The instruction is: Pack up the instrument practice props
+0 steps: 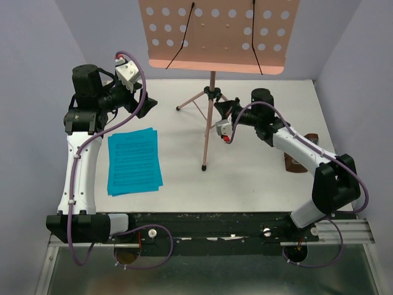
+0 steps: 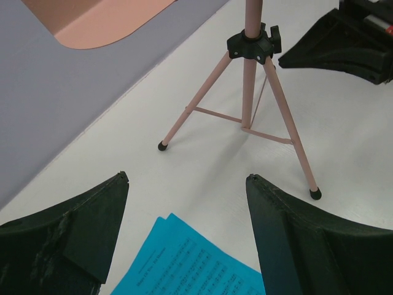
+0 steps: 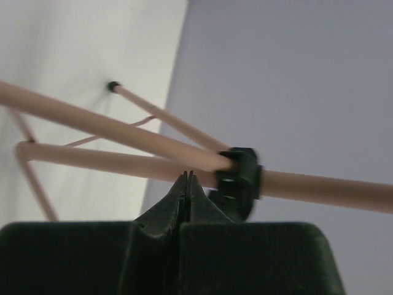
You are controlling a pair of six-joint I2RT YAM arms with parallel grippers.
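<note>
Right tool (image 3: 188, 176) clenched, tips beside black collar (image 3: 243, 175) of salmon-pink tripod music stand (image 3: 319, 188).

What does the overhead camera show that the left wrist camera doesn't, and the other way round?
Only overhead: the hole-dotted part of the desk, and a brown metronome half hidden behind the right arm. Only the left wrist: the notes printed on the sheets, seen clearly. Both: the pink music stand, the blue music sheets, and the left end effector, open.
</note>
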